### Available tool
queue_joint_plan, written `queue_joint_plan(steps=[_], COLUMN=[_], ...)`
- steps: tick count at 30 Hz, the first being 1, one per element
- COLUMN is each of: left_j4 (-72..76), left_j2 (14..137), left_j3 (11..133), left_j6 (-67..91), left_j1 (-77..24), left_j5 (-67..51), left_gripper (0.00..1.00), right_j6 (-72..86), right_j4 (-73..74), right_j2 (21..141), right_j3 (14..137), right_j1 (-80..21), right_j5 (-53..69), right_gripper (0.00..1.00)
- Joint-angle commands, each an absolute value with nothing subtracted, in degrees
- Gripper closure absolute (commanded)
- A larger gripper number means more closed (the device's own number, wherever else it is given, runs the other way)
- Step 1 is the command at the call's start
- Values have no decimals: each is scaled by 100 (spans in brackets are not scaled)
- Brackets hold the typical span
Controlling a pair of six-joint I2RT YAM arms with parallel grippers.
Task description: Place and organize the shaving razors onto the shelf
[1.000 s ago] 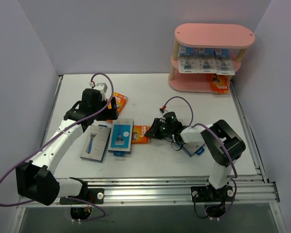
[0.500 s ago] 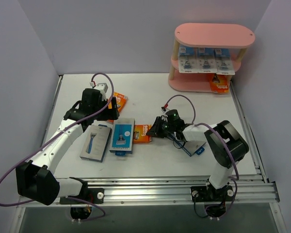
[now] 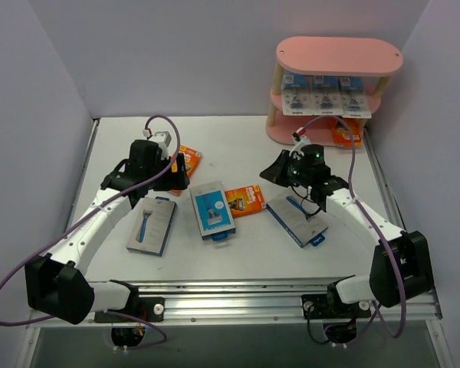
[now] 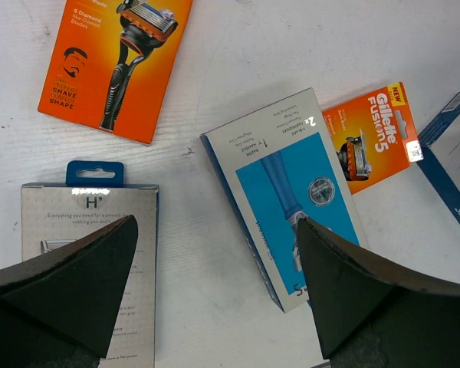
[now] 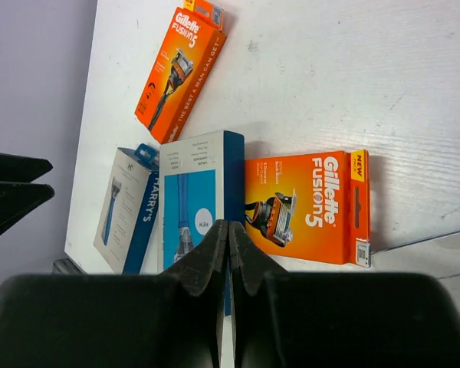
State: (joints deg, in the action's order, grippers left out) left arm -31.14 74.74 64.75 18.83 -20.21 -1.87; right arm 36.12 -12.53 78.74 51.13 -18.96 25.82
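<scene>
I count one pink three-tier shelf with oval boards and pale wooden posts. Three white-and-blue blister cards sit on its middle tier and one small orange pack on its bottom tier. Off the shelf, on the white table, lie three flat blue-grey boxes and two orange cardboard boxes.

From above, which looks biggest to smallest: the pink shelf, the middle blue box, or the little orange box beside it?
Largest: pink shelf, by far.
Next: blue box.
Smallest: orange box, plainly smaller than its neighbour.
</scene>
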Motion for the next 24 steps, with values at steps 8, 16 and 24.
queue_joint_plan(steps=[8,16,24], left_j4=[-2997,-2997,-3094], left_j2=[7365,7400,7444], left_j3=[6601,6600,6645], left_j6=[1828,1828,1819], left_j1=[-2030,-2039,-2030], left_j5=[-360,-360,-290], left_gripper=[6,6,6], right_j6=[3068,2945,3023], right_j4=[-387,-773,-1652], right_j2=[7620,7919,8428], right_j3=[5238,4782,4333], right_j1=[-1723,-1731,-1679], right_j5=[2443,2074,2162], right_gripper=[87,0,0])
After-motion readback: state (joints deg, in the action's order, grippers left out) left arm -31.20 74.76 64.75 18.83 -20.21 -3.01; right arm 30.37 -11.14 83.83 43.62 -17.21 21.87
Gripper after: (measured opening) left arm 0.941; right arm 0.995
